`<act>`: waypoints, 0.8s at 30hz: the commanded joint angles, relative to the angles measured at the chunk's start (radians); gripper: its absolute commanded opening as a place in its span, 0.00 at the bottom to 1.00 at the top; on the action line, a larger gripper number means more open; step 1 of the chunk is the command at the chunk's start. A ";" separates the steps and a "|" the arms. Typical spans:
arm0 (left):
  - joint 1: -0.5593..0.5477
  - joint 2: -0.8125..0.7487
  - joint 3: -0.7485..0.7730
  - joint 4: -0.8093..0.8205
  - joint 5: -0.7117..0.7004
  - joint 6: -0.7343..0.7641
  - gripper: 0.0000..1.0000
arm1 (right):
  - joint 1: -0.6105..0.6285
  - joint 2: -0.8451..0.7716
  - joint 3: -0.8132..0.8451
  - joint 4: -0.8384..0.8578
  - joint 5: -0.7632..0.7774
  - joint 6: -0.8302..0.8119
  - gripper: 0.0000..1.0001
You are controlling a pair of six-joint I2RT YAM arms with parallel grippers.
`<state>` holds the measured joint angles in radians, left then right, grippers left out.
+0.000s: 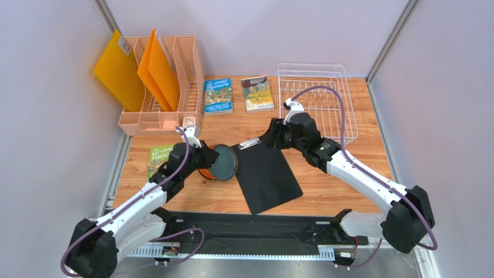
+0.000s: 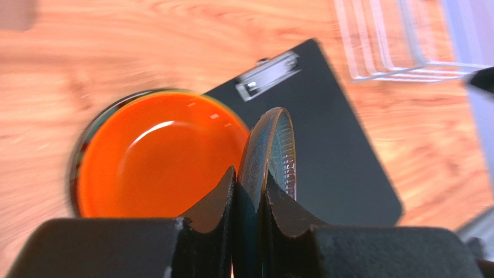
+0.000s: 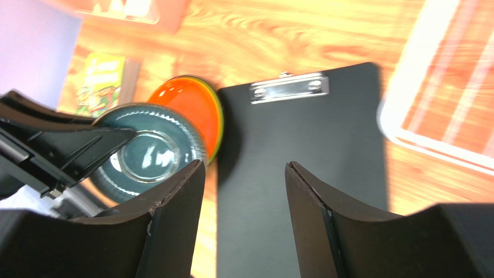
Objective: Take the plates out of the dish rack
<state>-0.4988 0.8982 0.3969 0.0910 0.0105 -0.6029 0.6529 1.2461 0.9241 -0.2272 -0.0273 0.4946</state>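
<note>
My left gripper (image 1: 210,161) is shut on the rim of the dark teal-grey plate (image 1: 224,163) and holds it tilted, just above the orange plate (image 1: 204,173). In the left wrist view the jaws (image 2: 250,185) pinch the teal plate (image 2: 271,152) beside the orange plate (image 2: 153,165). The orange plate (image 3: 190,103) tops a stack; a lime green rim (image 3: 220,124) shows under it. My right gripper (image 1: 271,138) is open and empty over the clipboard's top; its view (image 3: 243,171) shows the teal plate (image 3: 145,153). The white wire dish rack (image 1: 316,98) holds no plates. The dark red plate is hidden.
A black clipboard (image 1: 269,174) lies at the table's middle, right of the plate stack. A peach file organiser (image 1: 168,87) with orange folders stands back left. Two books (image 1: 218,95) (image 1: 257,92) lie at the back. A green book (image 1: 159,157) lies under my left arm.
</note>
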 commanded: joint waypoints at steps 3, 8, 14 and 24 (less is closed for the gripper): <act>0.002 -0.025 0.006 0.001 -0.144 0.061 0.00 | -0.007 -0.053 0.025 -0.054 0.124 -0.062 0.59; 0.005 0.019 0.011 0.036 -0.178 0.089 0.00 | -0.009 -0.042 0.021 -0.050 0.096 -0.059 0.59; 0.005 0.103 0.014 0.111 -0.181 0.074 0.00 | -0.009 -0.024 0.016 -0.044 0.079 -0.054 0.59; 0.005 0.229 -0.009 0.191 -0.110 0.019 0.22 | -0.015 -0.008 0.018 -0.047 0.079 -0.065 0.59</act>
<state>-0.4892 1.0966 0.3965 0.2665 -0.1455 -0.5735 0.6464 1.2308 0.9241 -0.2955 0.0509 0.4473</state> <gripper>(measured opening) 0.220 0.586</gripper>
